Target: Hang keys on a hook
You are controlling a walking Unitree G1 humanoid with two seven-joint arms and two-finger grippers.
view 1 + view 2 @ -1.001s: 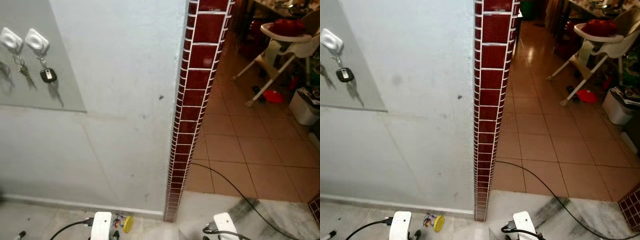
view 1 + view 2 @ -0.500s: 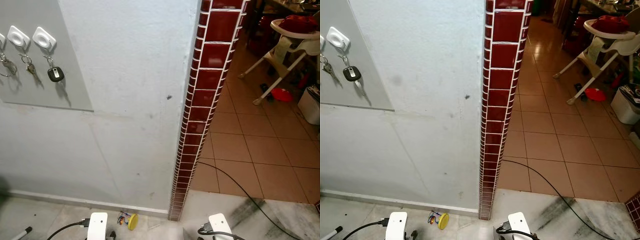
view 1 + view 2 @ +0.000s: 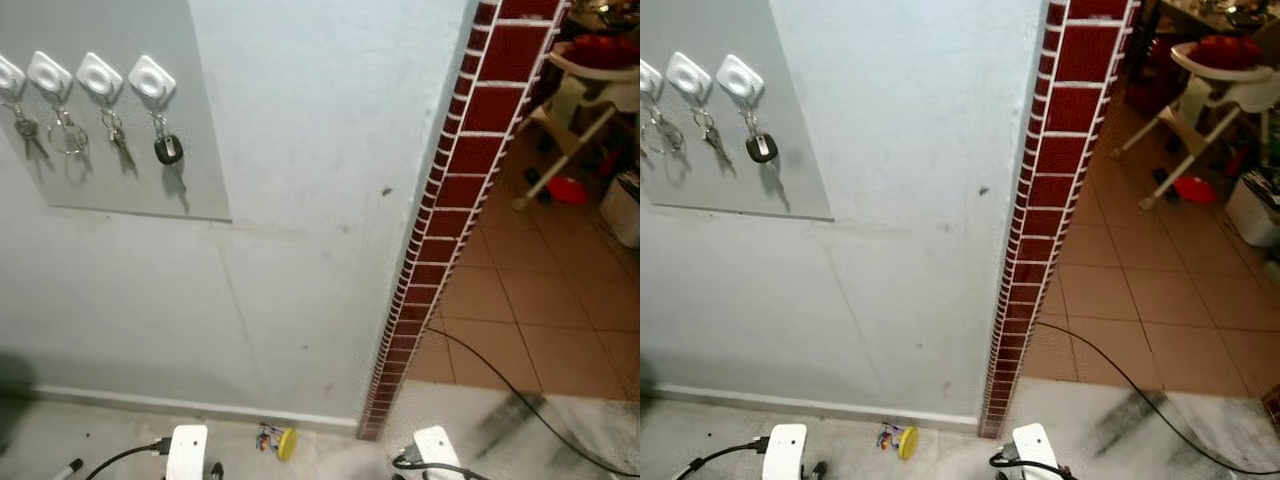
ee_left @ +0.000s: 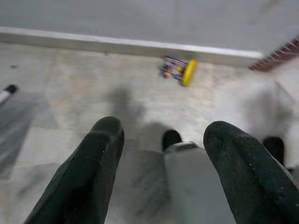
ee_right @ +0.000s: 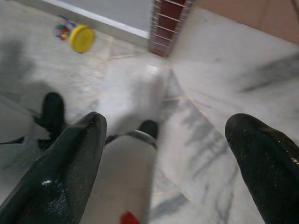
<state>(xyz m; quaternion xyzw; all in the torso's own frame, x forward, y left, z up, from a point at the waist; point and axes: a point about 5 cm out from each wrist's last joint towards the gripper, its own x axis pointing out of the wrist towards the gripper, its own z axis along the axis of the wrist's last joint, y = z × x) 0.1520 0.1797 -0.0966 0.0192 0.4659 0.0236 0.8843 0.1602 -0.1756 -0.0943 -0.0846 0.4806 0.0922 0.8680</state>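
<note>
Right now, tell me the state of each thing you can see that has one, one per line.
Hooks: four white ones in a row on the grey panel, each holding something.
Black key fob: hanging from the rightmost hook.
Left hand: open, empty, pointing at the floor.
Right hand: open, empty, pointing at the floor.
Yellow toy: lying by the baseboard.
</note>
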